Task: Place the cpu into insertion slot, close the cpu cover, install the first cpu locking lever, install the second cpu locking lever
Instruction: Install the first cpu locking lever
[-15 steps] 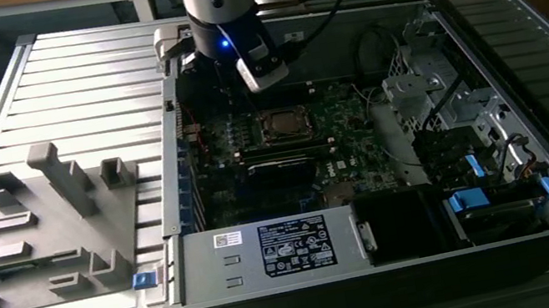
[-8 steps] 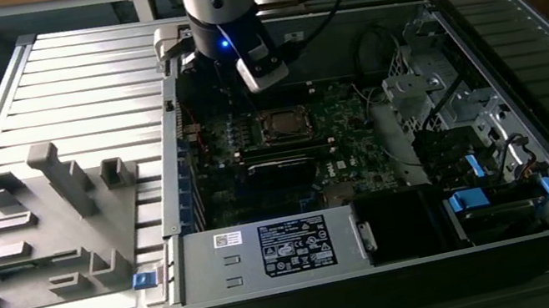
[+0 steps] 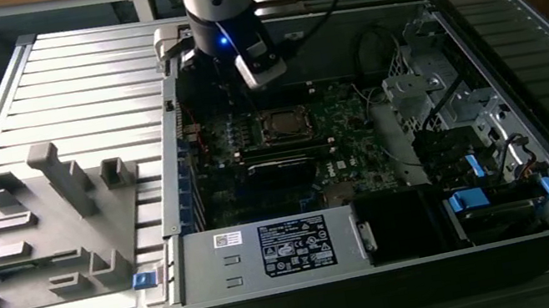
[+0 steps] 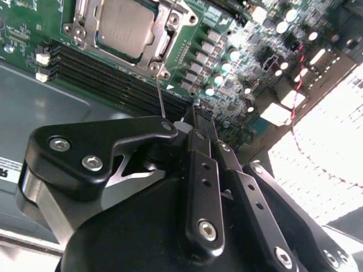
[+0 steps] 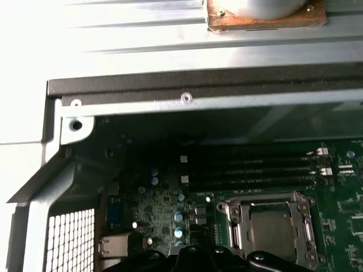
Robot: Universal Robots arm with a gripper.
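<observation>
Gripper (image 4: pixel 196 116), fingers together, pointing down over motherboard (image 3: pixel 350 122), near cpu (image 4: pixel 126 25).

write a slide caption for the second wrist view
Gripper poised over the green motherboard, near the cpu sitting framed by the lowered cpu cover

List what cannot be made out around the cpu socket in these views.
- cpu, second wrist view: cut off by the picture's edge.
- cpu cover, first wrist view: one edge hidden by the tool.
- locking lever, second wrist view: its end vanishes behind the tool.
- cpu, exterior view: too small to judge seating.
</observation>
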